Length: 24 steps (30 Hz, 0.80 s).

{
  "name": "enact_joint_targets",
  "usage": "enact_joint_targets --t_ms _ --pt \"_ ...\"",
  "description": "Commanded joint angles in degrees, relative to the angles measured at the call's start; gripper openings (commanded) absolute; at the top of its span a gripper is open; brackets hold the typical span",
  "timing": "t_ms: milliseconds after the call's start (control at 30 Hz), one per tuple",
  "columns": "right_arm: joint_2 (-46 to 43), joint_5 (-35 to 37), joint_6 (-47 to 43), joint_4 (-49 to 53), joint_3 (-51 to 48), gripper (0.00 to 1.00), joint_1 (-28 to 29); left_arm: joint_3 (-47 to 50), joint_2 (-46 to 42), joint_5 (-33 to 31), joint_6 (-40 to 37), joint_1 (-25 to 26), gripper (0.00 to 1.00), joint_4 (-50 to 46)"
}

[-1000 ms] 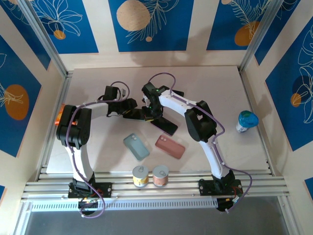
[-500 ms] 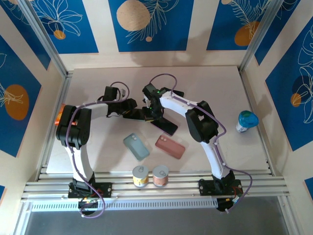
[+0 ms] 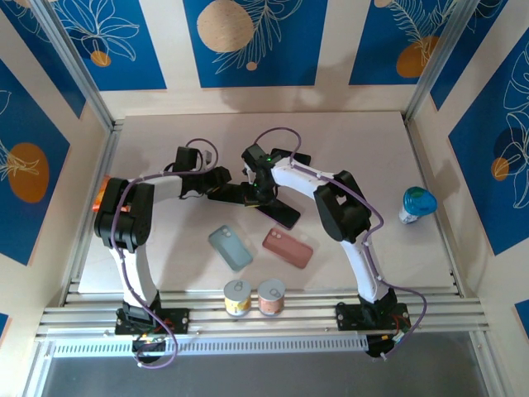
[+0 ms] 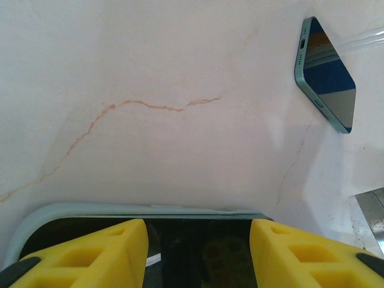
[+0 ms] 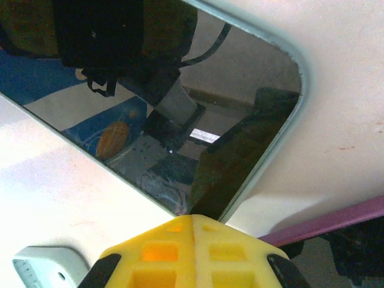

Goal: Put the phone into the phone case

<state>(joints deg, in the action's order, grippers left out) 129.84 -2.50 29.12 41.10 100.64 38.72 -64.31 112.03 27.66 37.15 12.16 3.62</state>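
Note:
A dark-screened phone point(image 4: 198, 252) with a pale teal rim lies under my left gripper point(image 4: 198, 231). The yellow fingers point(image 4: 102, 252) stand apart over its screen, and its rim runs on behind both. From above, that gripper point(image 3: 225, 192) is at mid-table, facing my right gripper point(image 3: 261, 190). The right gripper point(image 5: 193, 217) is shut, its tips at the edge of a pale-rimmed phone point(image 5: 180, 120) lying screen up. A second teal-edged phone point(image 4: 327, 75) lies flat on the table point(image 3: 281, 213). A blue-grey phone case point(image 3: 230, 248) and a pink one point(image 3: 288, 248) lie nearer the arm bases.
Two small cans point(image 3: 237, 296) point(image 3: 271, 296) stand at the near edge. A blue-lidded cup point(image 3: 416, 204) stands far right. A corner of the blue-grey case point(image 5: 42, 267) sits beside the right fingers. Purple cable point(image 5: 336, 225) runs close by. Frame rails bound the table.
The right gripper has shifted slightly near the left gripper. The phones and cases have not moved.

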Motion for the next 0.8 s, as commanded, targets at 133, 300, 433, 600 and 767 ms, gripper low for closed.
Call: enact_joint_targets --t_ms 133,300,433,600,767 --pt "3.1 -8.9 3.2 7.0 0.7 0.00 0.0 -4.5 4.6 -2.7 -0.8 -0.7 0.51 -12.7" --pt "-1.9 -9.0 2.8 7.5 9.3 0.00 -4.1 -11.2 3.4 -2.9 -1.0 -0.7 0.51 -15.7" --pt "-2.4 -8.1 1.1 9.7 14.1 0.00 -6.6 -14.2 2.0 -2.1 -0.6 -0.8 0.51 -16.4" --pt "-0.5 -6.3 -1.3 11.5 16.3 0.00 -7.4 -14.2 0.0 -1.6 0.0 -0.7 0.51 -16.6" --pt "3.3 -4.7 -2.7 12.8 18.2 0.00 -7.0 -10.5 -2.0 -1.4 0.1 -0.8 0.51 -16.2"
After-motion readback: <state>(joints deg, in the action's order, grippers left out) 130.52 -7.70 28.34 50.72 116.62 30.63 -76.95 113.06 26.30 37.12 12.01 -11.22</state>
